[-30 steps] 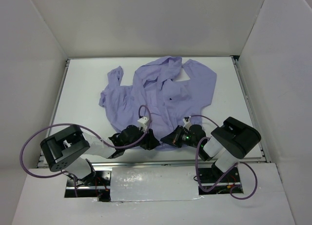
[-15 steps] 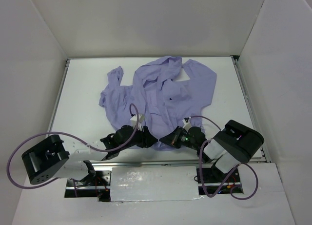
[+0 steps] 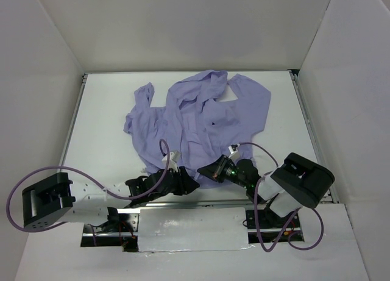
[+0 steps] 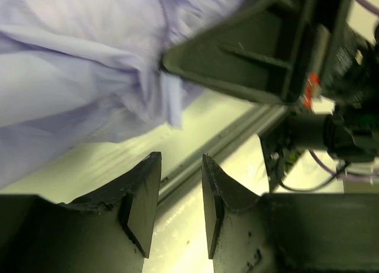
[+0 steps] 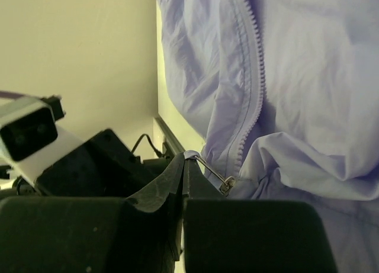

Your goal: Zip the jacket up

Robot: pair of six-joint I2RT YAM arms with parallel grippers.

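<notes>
Over the last second the left gripper (image 3: 186, 183) has been drawn back from the jacket (image 3: 201, 119). It was over the near hem; it is now held just off that hem, a little higher, with its arm laid flatter. In the left wrist view its fingers are seen slightly apart with nothing between them, and the hem cloth hangs just beyond their tips. The right gripper (image 5: 183, 160) has been moved only a little and is kept at the near hem, just beside the left one. Its fingers are pressed together on the pull (image 5: 210, 169) at the foot of the zip.

The hem is therefore judged to be unheld below the slider. If the pull were drawn up toward the hood now, the thin cloth would probably be dragged along rather than zipped. A fresh hold on the hem by the left gripper is thought to be needed first. The zipping itself is judged barely begun.

The jacket is spread flat, hood farthest from the arms. Its fabric is thin, matte and lavender, and it is thrown into soft folds and creases. The teeth (image 5: 257, 66) are small, regular and of the same lavender. Whether both rows are joined cannot be told. The pull is a thin, bright metal loop. The gripper fingers are black, hard and wedge-shaped.
</notes>
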